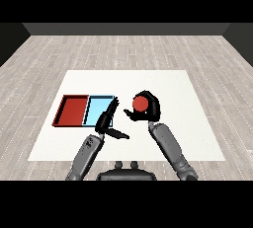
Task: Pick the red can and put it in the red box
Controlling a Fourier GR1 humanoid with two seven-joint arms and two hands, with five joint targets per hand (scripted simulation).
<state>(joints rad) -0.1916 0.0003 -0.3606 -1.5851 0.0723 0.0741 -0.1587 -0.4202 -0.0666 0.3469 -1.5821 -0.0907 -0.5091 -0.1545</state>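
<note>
— What surrounds the work area?
— A pale grey wood-plank floor (207,54) stretching away on every side, its boards running across the view.
— And the furniture?
— One flat white rectangular table (163,81), standing in the middle of that floor.
— Any walls?
— A dark grey wall (126,28) runs along the far edge. The light is even.

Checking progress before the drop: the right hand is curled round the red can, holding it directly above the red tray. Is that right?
Not quite. The head view shows the right hand curled round the red can, but it is right of the light blue tray, not above the red tray.
</note>
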